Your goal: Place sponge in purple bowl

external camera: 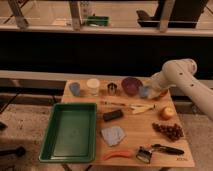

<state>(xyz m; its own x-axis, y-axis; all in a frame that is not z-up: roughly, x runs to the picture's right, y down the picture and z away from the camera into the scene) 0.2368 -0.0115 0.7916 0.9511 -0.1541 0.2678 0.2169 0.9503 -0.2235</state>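
The purple bowl (pixel 131 85) stands at the back of the wooden table (pixel 135 127), right of centre. A dark rectangular block that looks like the sponge (pixel 113 115) lies in the middle of the table, in front of the bowl. My gripper (pixel 149 91) is at the end of the white arm (pixel 180 75), high over the table just right of the bowl. A small bluish thing (pixel 144 91) sits right at the gripper's tip; I cannot tell whether it is held.
A green tray (pixel 70 131) fills the left side. A blue cup (pixel 75 88), a white cup (pixel 93 85) and a metal cup (pixel 112 89) line the back. A banana (pixel 142 107), an apple (pixel 166 113), grapes (pixel 170 131), a grey-blue cloth (pixel 113 135), a carrot (pixel 118 155) and a peeler (pixel 159 150) lie around.
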